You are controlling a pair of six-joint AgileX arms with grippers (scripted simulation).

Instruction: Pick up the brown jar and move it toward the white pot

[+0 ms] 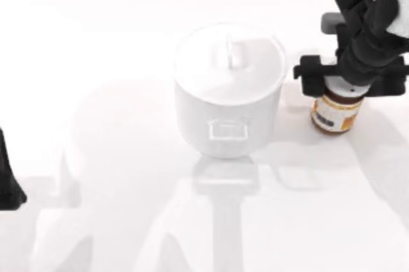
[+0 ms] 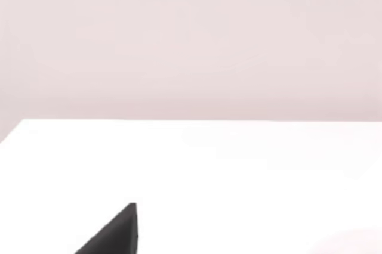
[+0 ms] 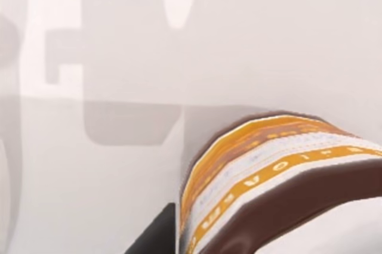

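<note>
The brown jar (image 1: 337, 112), with its orange-and-white label and barcode, hangs tilted under my right gripper (image 1: 346, 84), which is shut on its white lid end. It sits just right of the white pot (image 1: 229, 87), with a small gap between them. In the right wrist view the brown jar (image 3: 268, 164) fills the near corner, and one dark finger (image 3: 156, 237) presses against its side. My left gripper (image 1: 9, 182) is parked at the table's left edge, and only one finger (image 2: 116, 233) shows in its wrist view, far off to one side.
The pot's rectangular side handle (image 1: 227, 129) faces the table's front. The far table edge (image 2: 191, 120) meets a plain pinkish wall. Grey shadows of the arms lie on the table in front of the pot.
</note>
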